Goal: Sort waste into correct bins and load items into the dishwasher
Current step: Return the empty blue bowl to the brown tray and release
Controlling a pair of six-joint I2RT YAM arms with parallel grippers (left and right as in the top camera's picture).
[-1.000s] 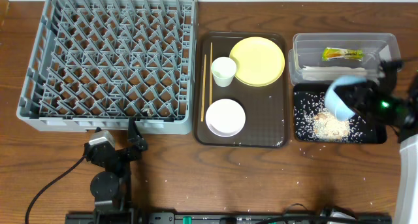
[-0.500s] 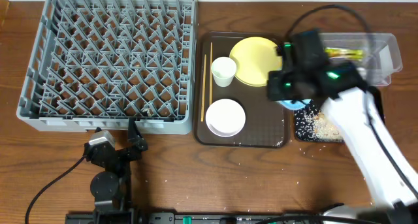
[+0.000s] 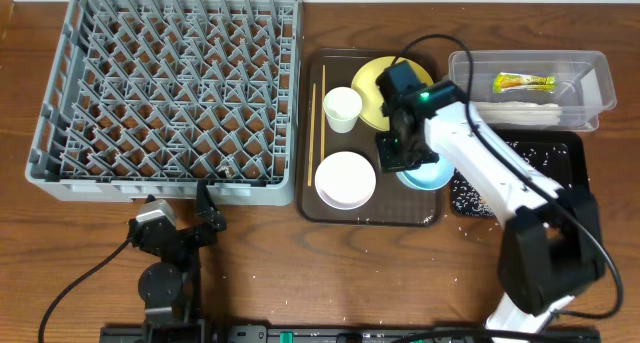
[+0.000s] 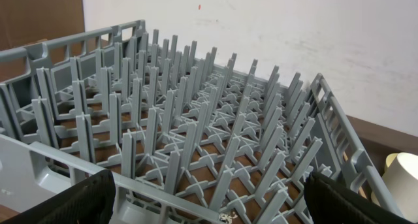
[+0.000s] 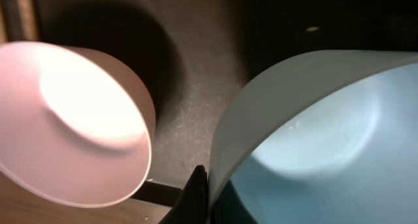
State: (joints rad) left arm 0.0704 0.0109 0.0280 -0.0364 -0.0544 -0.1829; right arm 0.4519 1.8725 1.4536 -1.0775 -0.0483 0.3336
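My right gripper (image 3: 400, 153) is shut on the rim of the light blue bowl (image 3: 432, 175), low over the brown serving tray's right side. In the right wrist view my fingers (image 5: 202, 191) pinch the blue bowl's wall (image 5: 313, 132), with the white bowl (image 5: 72, 119) beside it. The tray also holds the white bowl (image 3: 345, 179), white cup (image 3: 342, 107), yellow plate (image 3: 368, 83) and chopsticks (image 3: 312, 133). My left gripper (image 3: 205, 213) is open and empty at the grey dish rack's (image 3: 170, 83) front edge. The rack (image 4: 196, 119) fills the left wrist view between my fingers (image 4: 209, 204).
The brown serving tray (image 3: 400, 208) lies right of the rack. The clear tub (image 3: 600, 101) at back right holds the wrapper (image 3: 523, 82) and napkin (image 3: 520, 111). The black tray (image 3: 565, 148) with rice (image 3: 465, 188) lies partly under my right arm.
My right arm has swung left from above the black tray to the brown tray, carrying the light blue bowl. The left arm has not moved.
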